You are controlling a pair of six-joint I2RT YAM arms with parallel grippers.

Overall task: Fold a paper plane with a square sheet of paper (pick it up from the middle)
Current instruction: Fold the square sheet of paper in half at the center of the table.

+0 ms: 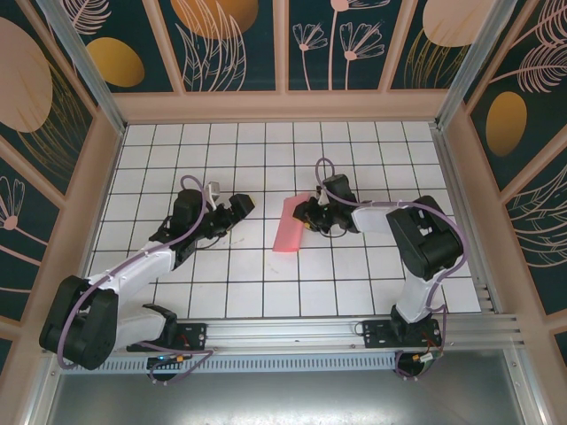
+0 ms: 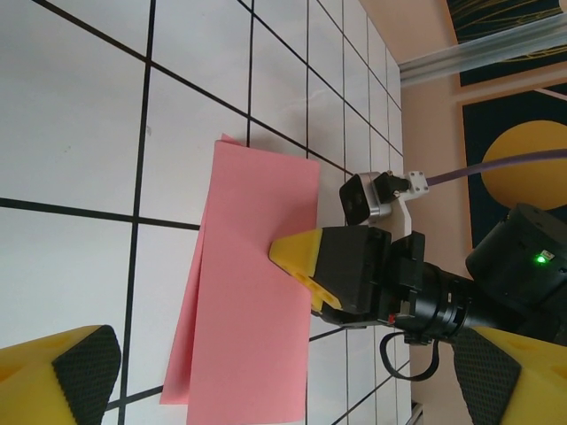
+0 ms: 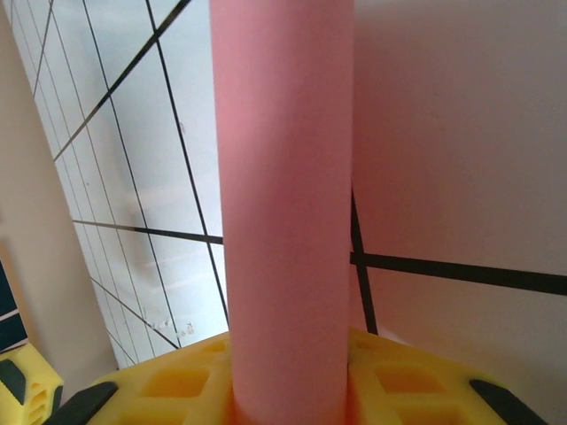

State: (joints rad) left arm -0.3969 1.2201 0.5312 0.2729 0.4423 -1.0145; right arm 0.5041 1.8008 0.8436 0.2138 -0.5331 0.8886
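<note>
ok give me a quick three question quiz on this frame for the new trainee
1. True or false: the left gripper is open and clear of the pink sheet.
2. Whose fingers does the sheet sit between? A left gripper, B right gripper, C neither.
3. Fill in: the sheet is not a flat square; it is ____ into a narrow strip.
Key: 1 true; 2 B; 3 folded.
</note>
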